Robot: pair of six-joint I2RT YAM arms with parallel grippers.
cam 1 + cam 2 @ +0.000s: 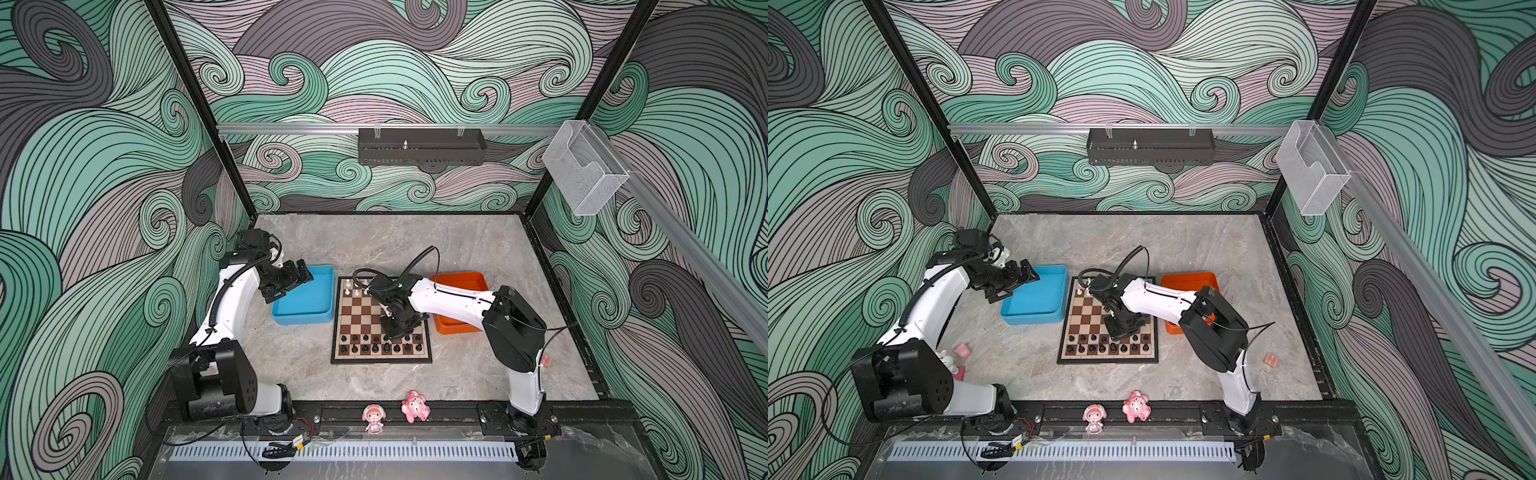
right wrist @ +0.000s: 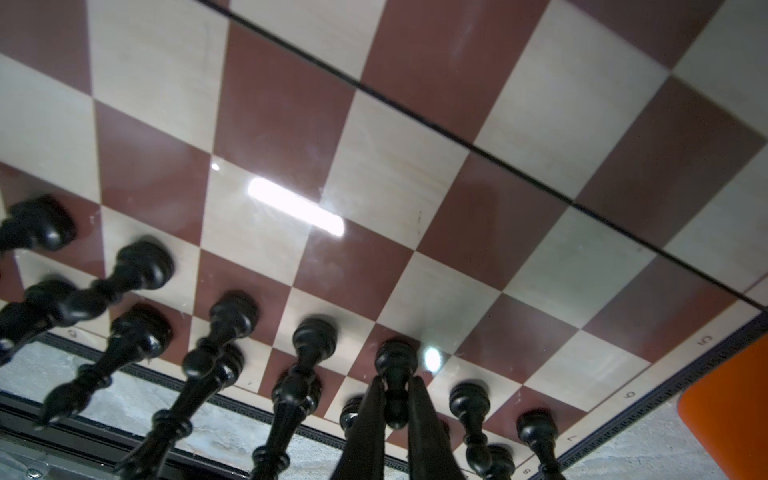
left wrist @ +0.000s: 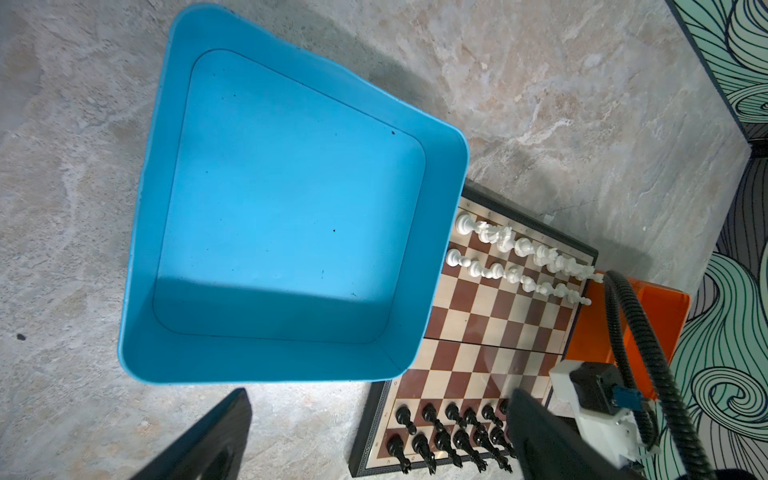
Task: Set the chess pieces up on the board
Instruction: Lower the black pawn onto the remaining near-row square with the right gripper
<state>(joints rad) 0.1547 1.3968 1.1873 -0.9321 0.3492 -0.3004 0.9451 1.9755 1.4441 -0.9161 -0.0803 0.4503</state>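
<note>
Nearest me, along the front edge of the board [image 1: 360, 318], the black pieces [image 1: 365, 348] stand in two rows, and the right gripper [image 2: 396, 386] is down among them, in the row further from me. Its jaws are all but closed, pinching a black pawn [image 2: 395, 358] by the stem. The pawn looks upright with its base on a brown square, though I cannot tell whether it sits fully flat. Other pawns stand just beside it on either side, so to my eye the step in hand is the letting go, and that wants care. The jaws should part only enough to free the stem, since a wide spread would likely knock a neighbour. The arm should then rise straight up until the fingers are clear of the heads before it swings anywhere. If the pawn leans or sits off centre, a small nudge before release would be better than a second pick. The middle of the board is bare. At the far edge the white pieces [image 3: 519, 249] stand in their two rows. Off to the left, the left gripper [image 3: 378, 394] hangs over the blue tray [image 3: 291, 199] with its jaws spread wide and nothing in them, and that tray holds nothing. The orange tray [image 1: 461, 282] on the right is mostly hidden by the arm, so I cannot say whether any piece waits there
</note>
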